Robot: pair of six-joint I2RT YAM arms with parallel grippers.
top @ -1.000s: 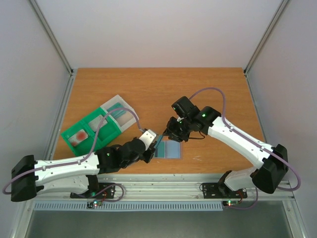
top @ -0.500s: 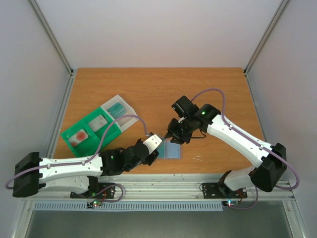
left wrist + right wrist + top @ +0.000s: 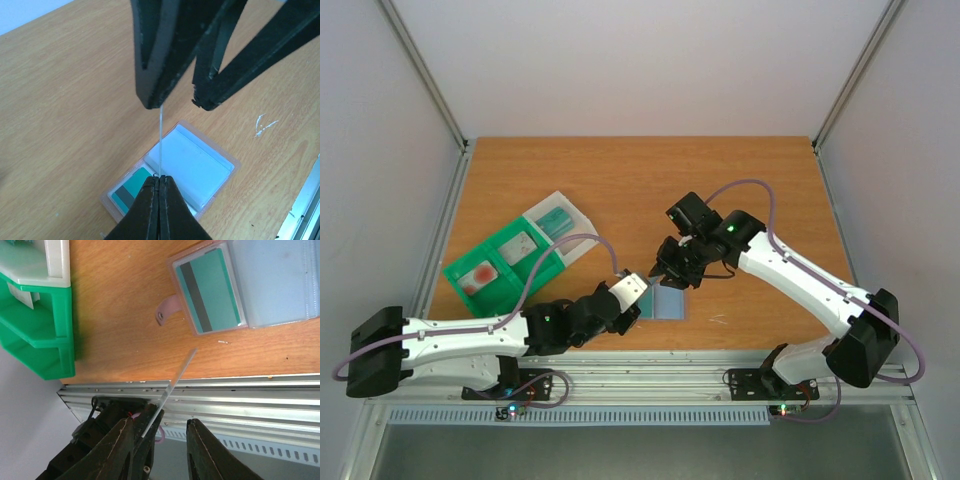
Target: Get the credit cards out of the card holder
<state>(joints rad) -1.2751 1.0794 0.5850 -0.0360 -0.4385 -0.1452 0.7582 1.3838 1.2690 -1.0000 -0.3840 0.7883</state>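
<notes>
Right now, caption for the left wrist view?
Left fingers pinch one credit card edge-on above the card holder, another teal card inside.

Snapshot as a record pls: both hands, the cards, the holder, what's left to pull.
left hand: shut on a card
held card: lifted, seen edge-on, fully out of the holder; its free end sits between the right hand's fingers
right hand: open, card lies along one finger, not clamped
card holder: lying flat below both hands
card in holder: teal with a dark stripe, inside its pocket, not yet pulled
green tray: left of the holder, apart from both hands
</notes>
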